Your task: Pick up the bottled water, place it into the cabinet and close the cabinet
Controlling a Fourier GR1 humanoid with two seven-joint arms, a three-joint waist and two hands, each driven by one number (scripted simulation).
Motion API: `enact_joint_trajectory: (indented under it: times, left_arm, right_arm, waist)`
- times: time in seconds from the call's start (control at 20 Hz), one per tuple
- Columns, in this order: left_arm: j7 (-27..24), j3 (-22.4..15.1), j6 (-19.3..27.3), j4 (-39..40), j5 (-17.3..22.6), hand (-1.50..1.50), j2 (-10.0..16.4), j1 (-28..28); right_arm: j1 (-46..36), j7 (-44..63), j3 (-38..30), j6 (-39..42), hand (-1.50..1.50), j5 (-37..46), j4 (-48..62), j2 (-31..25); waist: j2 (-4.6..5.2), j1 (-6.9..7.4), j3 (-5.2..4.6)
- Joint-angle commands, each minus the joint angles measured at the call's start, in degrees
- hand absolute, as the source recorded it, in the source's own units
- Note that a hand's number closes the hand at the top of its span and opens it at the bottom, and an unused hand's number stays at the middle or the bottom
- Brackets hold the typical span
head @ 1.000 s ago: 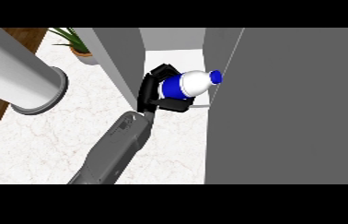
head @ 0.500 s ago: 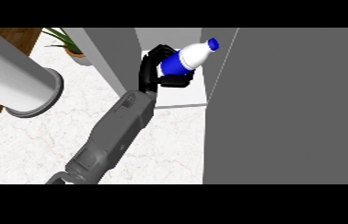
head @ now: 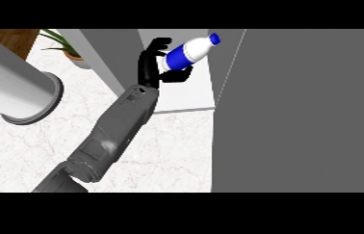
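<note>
The bottled water is showing a blue label band and a blue cap with no readable writing. The left hand is opening its fingers from the bottle's body, letting it go tilted, cap toward the upper right, above the white shelf inside the open cabinet. The white marbled desk is lying beneath the grey forearm, a tall grey panel is filling the right side and a potted plant is standing at the upper left. Against a second ago the bottle is sitting higher in the view, with its cap raised more.
</note>
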Motion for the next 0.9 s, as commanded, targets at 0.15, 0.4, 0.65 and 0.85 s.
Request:
enact_joint_trajectory:
  times: [0.15,0.4,0.65,0.85]
  left_arm:
    - [0.30,1.27,4.38,6.69,-1.31,-1.50,0.42,-6.22]
    - [-9.04,6.06,-2.38,0.31,2.61,-1.50,0.57,-3.79]
    - [-16.86,10.87,-11.53,-6.06,7.56,1.50,-0.72,-4.06]
    - [-16.94,10.62,-17.21,-6.16,9.33,1.50,-0.75,-3.36]
  right_arm:
    - [1.21,2.92,-0.60,1.10,-1.50,-3.42,-5.23,-1.00]
    - [0.25,-0.11,-0.94,2.27,-1.50,-3.70,-1.02,0.15]
    - [-1.89,2.11,-0.42,1.86,-1.50,-2.51,-2.47,0.51]
    - [-0.07,-0.73,2.68,2.63,-1.50,0.39,-0.81,1.40]
  waist:
    - [0.50,-0.56,-0.08]
    - [0.11,0.47,-0.11]
    - [0.46,0.79,-0.18]
    - [-0.69,1.08,-0.05]
